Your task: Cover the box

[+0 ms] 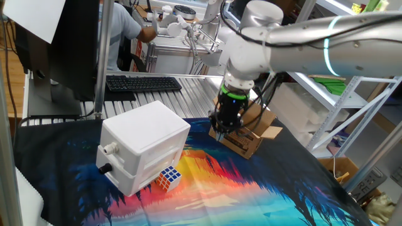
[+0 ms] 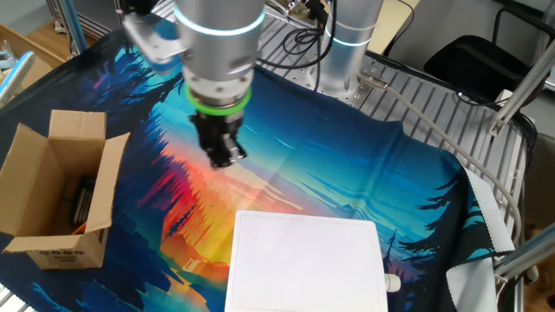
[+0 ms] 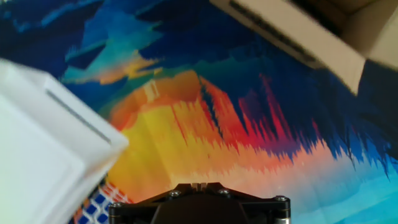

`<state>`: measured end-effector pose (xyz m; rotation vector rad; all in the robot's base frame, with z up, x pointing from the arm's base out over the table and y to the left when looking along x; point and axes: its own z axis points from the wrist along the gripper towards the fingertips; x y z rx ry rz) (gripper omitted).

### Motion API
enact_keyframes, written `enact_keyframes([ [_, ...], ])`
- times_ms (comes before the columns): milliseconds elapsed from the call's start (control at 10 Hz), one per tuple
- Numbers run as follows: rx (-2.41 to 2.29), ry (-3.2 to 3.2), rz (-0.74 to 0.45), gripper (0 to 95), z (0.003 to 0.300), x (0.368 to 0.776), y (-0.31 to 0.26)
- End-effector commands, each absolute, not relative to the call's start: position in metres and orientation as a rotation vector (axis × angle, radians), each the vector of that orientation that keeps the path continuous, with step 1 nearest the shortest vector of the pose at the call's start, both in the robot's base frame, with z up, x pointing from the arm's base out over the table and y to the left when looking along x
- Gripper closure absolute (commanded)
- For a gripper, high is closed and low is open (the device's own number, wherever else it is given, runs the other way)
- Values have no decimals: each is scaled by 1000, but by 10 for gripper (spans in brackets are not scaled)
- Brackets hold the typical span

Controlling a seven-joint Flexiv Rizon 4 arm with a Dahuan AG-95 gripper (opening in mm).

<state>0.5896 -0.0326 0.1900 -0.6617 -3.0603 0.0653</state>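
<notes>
Cardboard is what we are after: the small brown box (image 2: pixel 56 191) sits at the edge of the bright printed cloth (image 2: pixel 329 165), its top flaps standing open and something dark lying inside. Our gripper (image 2: pixel 227 154) hangs above the cloth with its fingers pressed together and nothing between them, pointing straight down. In the other fixed view it is near the box but apart from it, with bare cloth between; in one fixed view it stands in front of the box, so we cannot judge the gap there. The hand view shows one flap edge at the top right, blurred.

We judge the flaps have not yet been folded, so the job is barely begun. What worries us is how light the box looks: a sideways push on a flap could slide or tip it off the cloth's edge instead of bending the flap. Coming in too low, we might catch the wall and crush it. The white plastic box (image 2: pixel 303 260) and the puzzle cube (image 1: pixel 168 177) beside it lie well apart from the cardboard
</notes>
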Motion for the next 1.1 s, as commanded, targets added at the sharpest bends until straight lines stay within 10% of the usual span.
enact_keyframes([
  [100,-742,-3052,74,950,194,610,-48],
  [700,-793,-3050,69,950,175,626,-77],
  [800,-831,-3030,69,760,176,626,-74],
  [1100,-893,-2985,73,760,179,626,-72],
])
